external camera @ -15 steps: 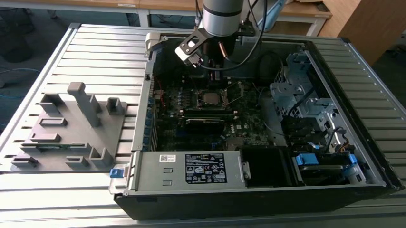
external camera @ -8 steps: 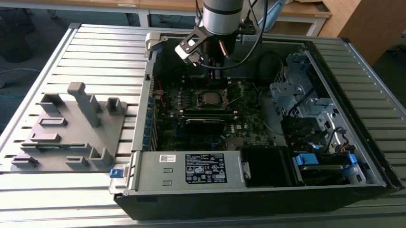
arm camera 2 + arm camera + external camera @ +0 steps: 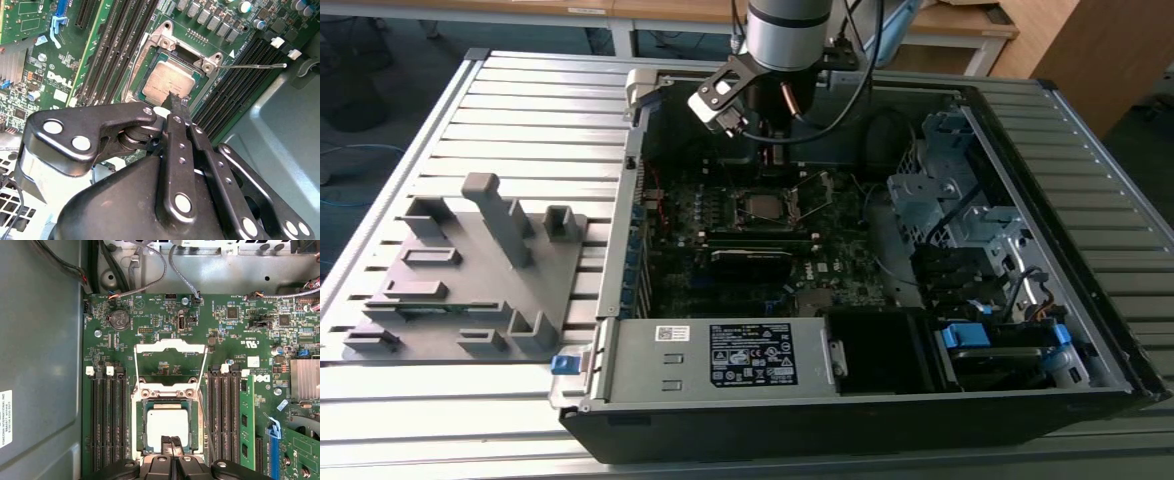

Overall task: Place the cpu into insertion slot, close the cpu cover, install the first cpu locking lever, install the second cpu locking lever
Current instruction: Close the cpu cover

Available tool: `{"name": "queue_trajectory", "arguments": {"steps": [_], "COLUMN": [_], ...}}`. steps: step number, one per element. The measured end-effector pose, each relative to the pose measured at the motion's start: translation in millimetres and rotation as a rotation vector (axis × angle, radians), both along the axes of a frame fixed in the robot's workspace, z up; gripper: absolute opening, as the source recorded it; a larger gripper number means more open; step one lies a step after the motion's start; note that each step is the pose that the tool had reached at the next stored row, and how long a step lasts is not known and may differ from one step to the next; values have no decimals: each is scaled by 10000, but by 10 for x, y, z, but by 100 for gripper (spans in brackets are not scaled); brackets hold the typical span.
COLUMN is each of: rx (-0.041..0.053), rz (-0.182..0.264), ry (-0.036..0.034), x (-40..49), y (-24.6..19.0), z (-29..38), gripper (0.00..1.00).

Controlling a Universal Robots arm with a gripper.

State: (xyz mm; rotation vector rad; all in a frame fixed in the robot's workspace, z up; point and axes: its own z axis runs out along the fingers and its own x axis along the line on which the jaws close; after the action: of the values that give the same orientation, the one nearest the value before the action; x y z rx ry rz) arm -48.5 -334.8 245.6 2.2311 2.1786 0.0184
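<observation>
Cpu sits flat inside the insertion slot, metal top up. Exterior view shows it mid-motherboard.

Cpu cover is open, swung back from the insertion slot and lying past its hinge edge. Bare board shows through the cover's window. One thin wire lever lies by the slot's side and one sticks out over the memory slots, both unlatched.

Pincer is clenched, tips together and grasping nothing. It sits over the slot edge opposite the cover, at the cpu's rim; contact unclear.

Long black memory slots flank the insertion slot on both sides.

Computer case lies open on the slatted surface. Grey fixture stands well apart from the slot, toward the exterior view's left.
</observation>
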Motion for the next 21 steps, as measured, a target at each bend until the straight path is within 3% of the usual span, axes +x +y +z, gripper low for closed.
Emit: {"name": "queue_trajectory", "arguments": {"steps": [12,21], "rx": [0,2], "rz": [-1,0], "ry": [1,-1], "x": [29,30], "y": [0,0], "z": [0,52], "gripper": [10,10]}}
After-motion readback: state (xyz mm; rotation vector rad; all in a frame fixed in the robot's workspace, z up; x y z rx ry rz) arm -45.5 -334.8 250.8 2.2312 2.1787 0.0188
